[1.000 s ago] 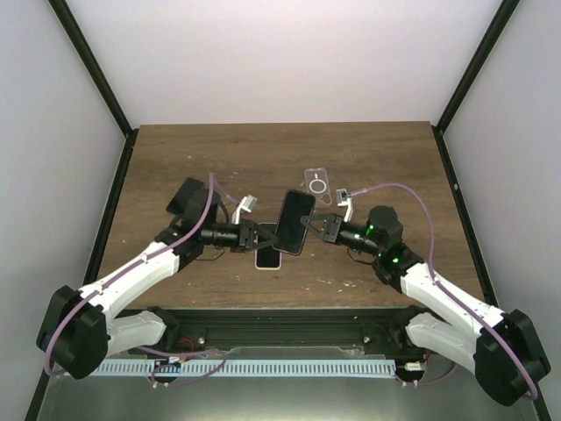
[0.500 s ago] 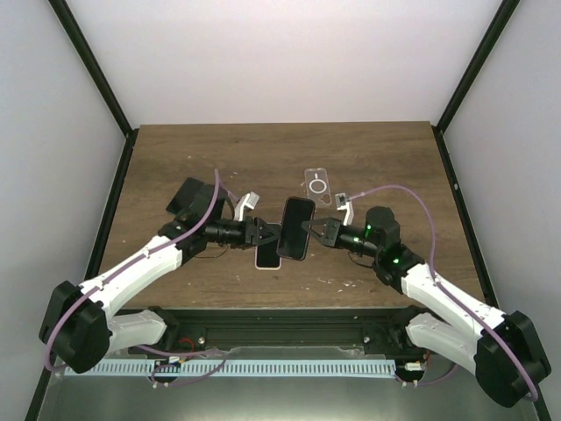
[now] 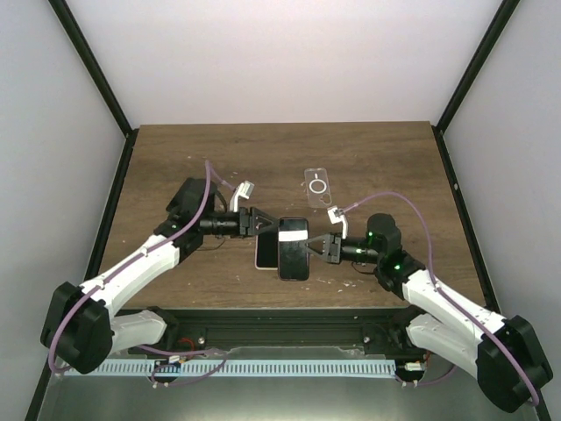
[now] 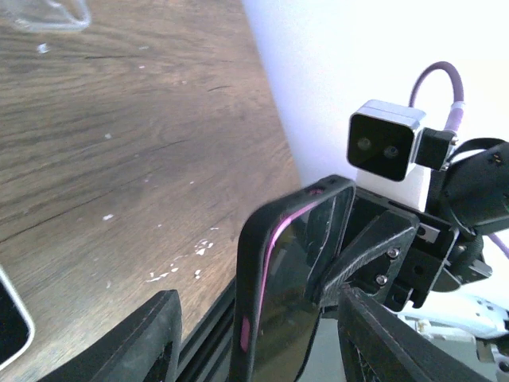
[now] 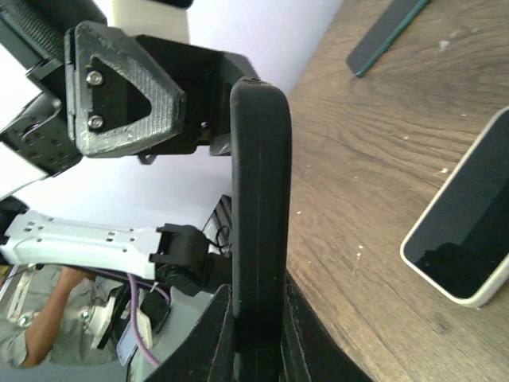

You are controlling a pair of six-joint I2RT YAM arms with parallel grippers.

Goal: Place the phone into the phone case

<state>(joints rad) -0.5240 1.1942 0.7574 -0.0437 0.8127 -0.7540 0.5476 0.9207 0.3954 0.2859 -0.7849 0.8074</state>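
Top external: right tool (image 3: 319,248) tight on black phone (image 3: 294,250); left tool (image 3: 266,224) agape, off it.

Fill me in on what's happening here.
The right tool is shut on a black phone, holding it off the table by one edge. The left tool stands open at the opposite edge, not gripping. A white phone lies face up below, and the clear phone case sits empty farther back.
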